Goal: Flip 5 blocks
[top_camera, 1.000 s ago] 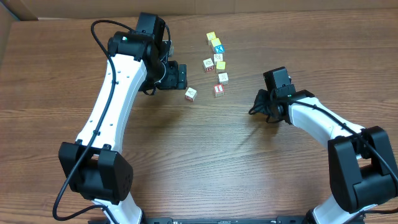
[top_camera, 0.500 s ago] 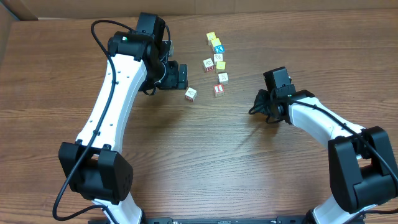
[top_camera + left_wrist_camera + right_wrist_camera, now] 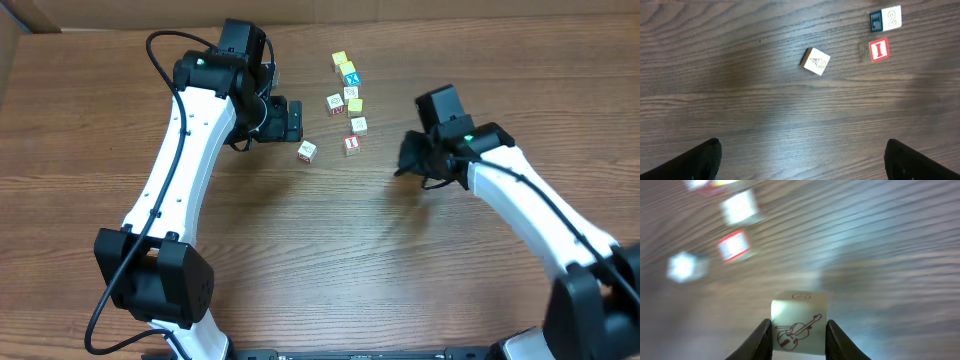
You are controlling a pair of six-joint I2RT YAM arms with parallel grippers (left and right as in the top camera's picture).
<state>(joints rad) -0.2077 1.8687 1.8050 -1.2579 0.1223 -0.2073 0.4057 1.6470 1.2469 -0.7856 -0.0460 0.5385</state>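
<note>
While its jaws stand spread wide and hold nothing, the left gripper (image 3: 290,122) looks parked rather than working. It hangs over the wooden table (image 3: 80,130), its fingertips (image 3: 700,160) showing only at the bottom corners of the wrist view, well apart from any block. To its right lies a lone cream block (image 3: 815,61), askew, with a faint line drawing facing up. Past that sit the red I block (image 3: 878,49) and, near it, the 2 block (image 3: 891,17). The yellow-topped cubes (image 3: 340,59) and the blue-topped cube (image 3: 351,79) rest farther back. Farthest right, the right gripper (image 3: 799,342) is closed snugly on the violin block (image 3: 800,322), one finger against each side, violin face toward its camera. The wood behind is blurred and the block appears clear of it, a hold that suits turning it over before setting it down.
</note>
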